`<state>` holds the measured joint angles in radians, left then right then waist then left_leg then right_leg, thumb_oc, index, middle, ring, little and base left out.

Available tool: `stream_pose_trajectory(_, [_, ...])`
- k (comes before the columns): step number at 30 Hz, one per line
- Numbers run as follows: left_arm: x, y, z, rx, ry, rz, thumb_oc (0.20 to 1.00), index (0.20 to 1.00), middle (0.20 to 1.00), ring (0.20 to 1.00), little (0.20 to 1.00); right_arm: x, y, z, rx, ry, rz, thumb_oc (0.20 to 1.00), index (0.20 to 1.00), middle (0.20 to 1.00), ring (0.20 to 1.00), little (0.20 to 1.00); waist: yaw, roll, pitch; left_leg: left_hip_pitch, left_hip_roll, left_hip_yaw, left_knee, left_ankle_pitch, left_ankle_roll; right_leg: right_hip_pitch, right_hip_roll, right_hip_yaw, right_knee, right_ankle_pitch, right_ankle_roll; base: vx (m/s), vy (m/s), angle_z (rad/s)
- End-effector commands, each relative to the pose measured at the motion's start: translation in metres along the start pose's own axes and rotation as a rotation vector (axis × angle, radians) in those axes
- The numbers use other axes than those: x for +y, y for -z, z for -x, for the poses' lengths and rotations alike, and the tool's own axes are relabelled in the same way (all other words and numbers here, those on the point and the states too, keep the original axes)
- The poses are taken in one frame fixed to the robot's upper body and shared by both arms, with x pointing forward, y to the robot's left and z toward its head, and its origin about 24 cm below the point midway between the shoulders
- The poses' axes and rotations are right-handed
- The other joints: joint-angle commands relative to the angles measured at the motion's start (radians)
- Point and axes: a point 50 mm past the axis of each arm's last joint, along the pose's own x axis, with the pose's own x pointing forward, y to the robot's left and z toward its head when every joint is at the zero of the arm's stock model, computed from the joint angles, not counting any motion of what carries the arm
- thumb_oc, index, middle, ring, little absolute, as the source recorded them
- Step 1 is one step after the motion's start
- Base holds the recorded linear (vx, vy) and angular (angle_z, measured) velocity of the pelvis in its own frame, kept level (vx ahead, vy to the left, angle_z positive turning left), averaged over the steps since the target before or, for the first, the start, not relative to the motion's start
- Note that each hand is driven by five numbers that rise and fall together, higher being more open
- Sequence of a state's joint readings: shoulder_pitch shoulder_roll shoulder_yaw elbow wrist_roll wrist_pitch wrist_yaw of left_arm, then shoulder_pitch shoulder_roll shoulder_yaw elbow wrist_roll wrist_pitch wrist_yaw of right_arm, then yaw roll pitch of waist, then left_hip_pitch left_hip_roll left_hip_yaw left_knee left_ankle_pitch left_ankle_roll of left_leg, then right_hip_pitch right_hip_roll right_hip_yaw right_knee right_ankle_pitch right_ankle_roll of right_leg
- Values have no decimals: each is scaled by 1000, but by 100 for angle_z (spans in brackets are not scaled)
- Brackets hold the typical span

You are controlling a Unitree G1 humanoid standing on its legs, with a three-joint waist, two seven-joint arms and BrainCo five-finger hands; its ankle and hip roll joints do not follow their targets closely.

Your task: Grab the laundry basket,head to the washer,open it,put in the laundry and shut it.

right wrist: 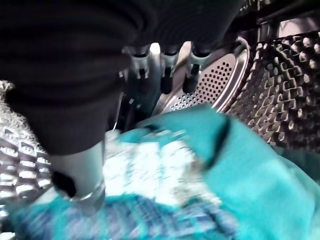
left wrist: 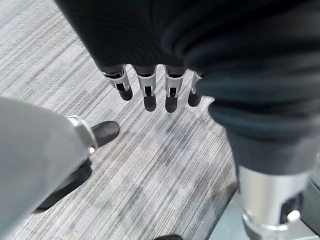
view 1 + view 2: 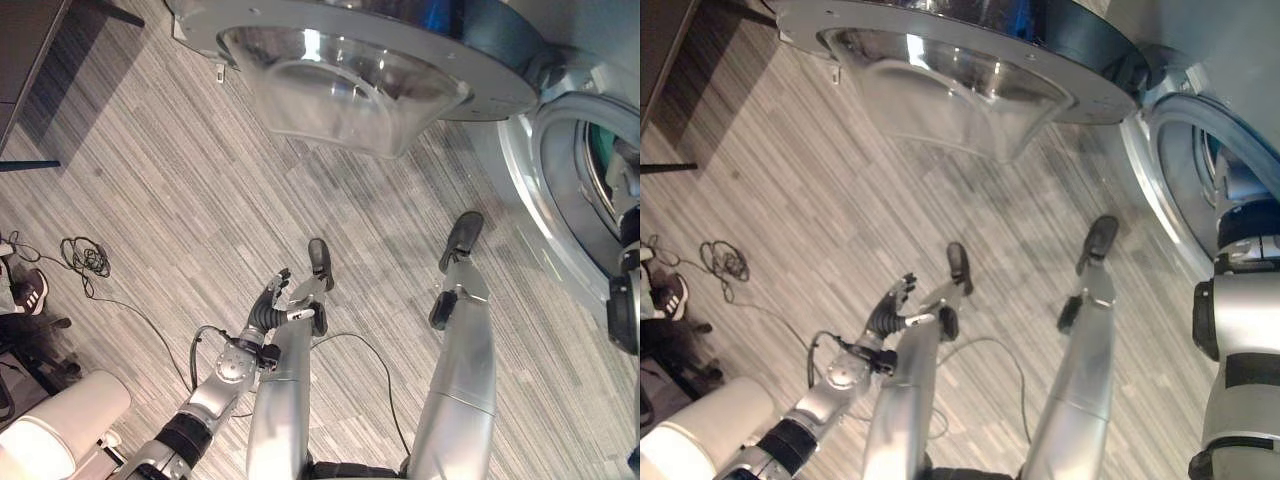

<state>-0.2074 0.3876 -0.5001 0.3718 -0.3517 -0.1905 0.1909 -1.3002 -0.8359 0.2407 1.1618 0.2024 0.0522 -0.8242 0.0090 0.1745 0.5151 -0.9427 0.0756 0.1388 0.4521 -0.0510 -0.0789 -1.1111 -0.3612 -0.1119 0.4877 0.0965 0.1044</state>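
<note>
The round glass-bowled washer door [image 3: 350,70] hangs open across the frame's top centre, with the steel-rimmed washer opening [image 3: 560,190] at right. Inside the perforated steel drum [image 1: 280,75] lies teal laundry [image 1: 250,170], below the right hand [image 1: 165,75].

Washer door [image 3: 940,70] swung open; left hand [image 3: 890,310] low over floor [image 3: 790,200].

Bright indoor light glares on the washer door [image 3: 345,85]; soft shadows cross the floor [image 3: 180,190]; teal laundry [image 1: 210,170] is motion-blurred
</note>
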Motion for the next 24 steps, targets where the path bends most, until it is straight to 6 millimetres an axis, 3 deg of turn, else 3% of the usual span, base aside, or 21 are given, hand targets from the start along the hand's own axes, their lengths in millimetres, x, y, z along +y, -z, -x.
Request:
stream_pose_trajectory(1, [2, 7, 6, 10, -12, 7, 1000, 1000, 1000, 1000, 1000, -18, -37, 9, -281, 83, -160, 1000, 1000, 1000, 1000, 1000, -31, 40, 5, 172, 56, -67, -141, -25, -40, 83, 5, -37, 30, -110, 46, -18, 59, 0])
stream_pose_trajectory(5, [0, -1, 0, -30, -10, 4, 1000, 1000, 1000, 1000, 1000, -9, -26, 36, -316, 89, -210, 1000, 1000, 1000, 1000, 1000, -29, 43, 5, 241, 38, -63, -222, 8, -45, 156, -1, -55, -53, -75, 60, -12, 59, 1])
stream_pose_trajectory(9, [-4, -4, -3, -48, -9, 11, 1000, 1000, 1000, 1000, 1000, 6, 2, 73, -315, -6, -208, 1000, 1000, 1000, 1000, 1000, -31, 43, 5, 299, 19, -64, -288, 39, -45, 227, -5, -70, -137, -37, 71, -10, 55, 3])
stream_pose_trajectory(10, [-4, -3, -2, -46, -9, 9, 1000, 1000, 1000, 1000, 1000, 6, 4, 74, -312, -6, -205, 1000, 1000, 1000, 1000, 1000, -31, 43, 5, 303, 19, -65, -292, 41, -45, 234, -4, -73, -143, -35, 72, -14, 65, -4])
stream_pose_trajectory(11, [-5, -4, -4, -56, -13, 6, 1000, 1000, 1000, 1000, 1000, 15, 17, 99, -320, -81, -199, 1000, 1000, 1000, 1000, 1000, -37, 39, 5, 322, 13, -61, -316, 52, -45, 257, -7, -74, -176, -15, 77, -16, 76, -3])
stream_pose_trajectory(13, [-6, -3, -4, -52, -9, 5, 1000, 1000, 1000, 1000, 1000, 20, 27, 112, -304, -128, -190, 1000, 1000, 1000, 1000, 1000, -39, 35, 5, 340, 9, -58, -332, 59, -45, 282, -9, -80, -206, 0, 81, -17, 74, 0])
stream_pose_trajectory(14, [-7, -1, -5, -44, -16, 5, 1000, 1000, 1000, 1000, 1000, 32, 44, 143, -263, -268, -200, 1000, 1000, 1000, 1000, 1000, -46, 26, 5, 356, 6, -51, -346, 65, -45, 315, -14, -83, -246, 24, 85, -14, 47, 2])
stream_pose_trajectory(15, [-7, -1, -4, -42, -16, 4, 1000, 1000, 1000, 1000, 1000, 32, 44, 144, -262, -270, -199, 1000, 1000, 1000, 1000, 1000, -47, 26, 5, 359, 6, -52, -348, 66, -44, 320, -14, -84, -250, 26, 86, -31, 88, -2])
stream_pose_trajectory(16, [-8, 1, -5, -31, -25, 10, 1000, 1000, 1000, 1000, 1000, 41, 67, 172, -184, -400, -188, 1000, 1000, 1000, 1000, 1000, -54, 15, 5, 370, 2, -51, -345, 65, -44, 350, -20, -88, -283, 46, 88, -18, 45, -5])
stream_pose_trajectory(17, [-8, 1, -5, -31, -25, 10, 1000, 1000, 1000, 1000, 1000, 41, 67, 172, -184, -400, -188, 1000, 1000, 1000, 1000, 1000, -54, 15, 5, 371, 2, -51, -345, 65, -44, 350, -20, -88, -283, 46, 88, -32, 86, -5])
stream_pose_trajectory(18, [-7, 3, -5, -25, -36, 0, 1000, 1000, 1000, 1000, 1000, 48, 92, 200, -96, -527, -152, 1000, 1000, 1000, 1000, 1000, -61, 3, 5, 380, 0, -48, -331, 59, -43, 382, -27, -95, -309, 63, 92, -18, 67, -2])
stream_pose_trajectory(20, [-6, 7, -6, -4, -53, -7, 1000, 1000, 1000, 1000, 1000, 53, 115, 233, -4, -665, -119, 1000, 1000, 1000, 1000, 1000, -71, -12, 5, 392, 1, -48, -321, 52, -45, 417, -30, -103, -340, 77, 95, -13, 58, 6])
stream_pose_trajectory(21, [-6, 7, -6, -4, -53, -7, 1000, 1000, 1000, 1000, 1000, 53, 115, 233, -4, -665, -119, 1000, 1000, 1000, 1000, 1000, -71, -12, 5, 392, 1, -48, -321, 52, -45, 417, -30, -103, -340, 77, 95, -4, 32, 15])
stream_pose_trajectory(22, [-4, 11, -5, 14, -73, -22, 1000, 1000, 1000, 1000, 1000, 51, 134, 261, 83, -777, -110, 1000, 1000, 1000, 1000, 1000, -76, -26, -4, 407, 2, -49, -312, 44, -45, 454, -33, -109, -362, 88, 97, 3, 29, 13])
stream_pose_trajectory(24, [-3, 15, -4, 27, -89, -32, 1000, 1000, 1000, 1000, 1000, 44, 150, 287, 129, -897, -88, 1000, 1000, 1000, 1000, 1000, -84, -47, -14, 429, 7, -52, -304, 36, -45, 495, -33, -117, -382, 93, 98, 15, 29, 7])
